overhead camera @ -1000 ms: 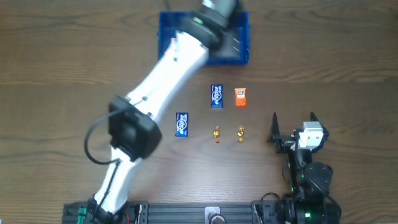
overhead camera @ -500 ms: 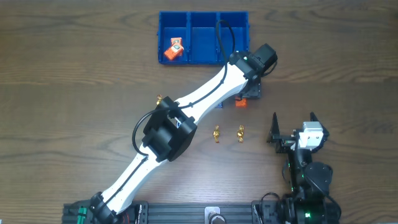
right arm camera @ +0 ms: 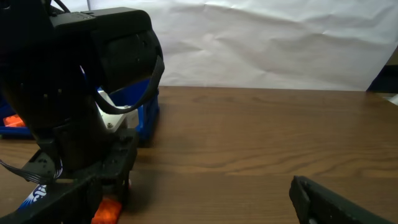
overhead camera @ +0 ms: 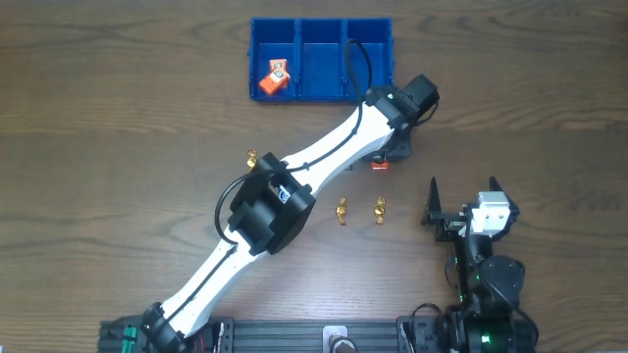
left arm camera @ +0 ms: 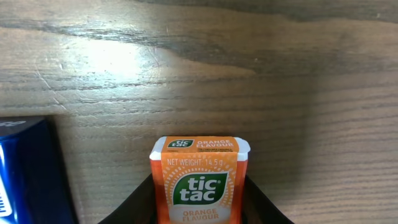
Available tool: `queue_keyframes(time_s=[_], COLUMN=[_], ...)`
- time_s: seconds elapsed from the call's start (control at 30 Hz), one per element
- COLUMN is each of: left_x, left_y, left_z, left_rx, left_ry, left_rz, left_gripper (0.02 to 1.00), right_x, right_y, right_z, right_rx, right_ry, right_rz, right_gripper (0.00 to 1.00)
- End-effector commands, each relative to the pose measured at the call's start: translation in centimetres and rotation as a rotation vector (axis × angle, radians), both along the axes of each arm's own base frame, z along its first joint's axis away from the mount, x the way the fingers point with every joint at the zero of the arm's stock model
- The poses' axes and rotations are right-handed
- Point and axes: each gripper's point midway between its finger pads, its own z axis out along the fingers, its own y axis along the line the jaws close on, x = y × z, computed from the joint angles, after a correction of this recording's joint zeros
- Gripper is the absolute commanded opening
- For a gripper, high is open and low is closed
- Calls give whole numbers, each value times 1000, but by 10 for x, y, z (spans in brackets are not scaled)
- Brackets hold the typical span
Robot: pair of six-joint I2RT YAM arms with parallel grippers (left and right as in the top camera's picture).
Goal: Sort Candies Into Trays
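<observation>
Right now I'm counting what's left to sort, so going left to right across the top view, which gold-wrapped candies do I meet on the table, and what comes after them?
Far-left gold candy → middle gold candy → right-hand gold candy → right gripper.

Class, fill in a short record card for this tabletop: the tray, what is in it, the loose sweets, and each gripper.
tray: blue tray, three compartments, far side of the table
in tray: two orange boxes, left compartment
left gripper: at a third orange box lying on the table, beside a blue pack
loose sweets: three gold candies, two side by side
right gripper: open, empty, near its base
</observation>
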Motion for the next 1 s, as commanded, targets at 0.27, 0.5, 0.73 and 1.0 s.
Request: queue_keyframes(time_s=[0.27, 0.5, 0.73, 1.0], left_x=[90, 146, 166, 175], left_y=[83, 195, 229, 221], left_z=[176, 214, 154, 105], left_rx=[-37, -23, 9, 17], left_ry=[-409, -465, -340, -280], left_rz=[72, 160, 123, 41], left_gripper=[323, 334, 340, 349], right_x=[0, 0, 0, 0], right_y=[-1, -1, -1, -1], right_z=[-1, -1, -1, -1], right_rx=[-11, -11, -11, -11], right_ry=[2, 2, 2, 2], right_rz=[-1, -1, -1, -1], right_gripper=[998, 998, 998, 998])
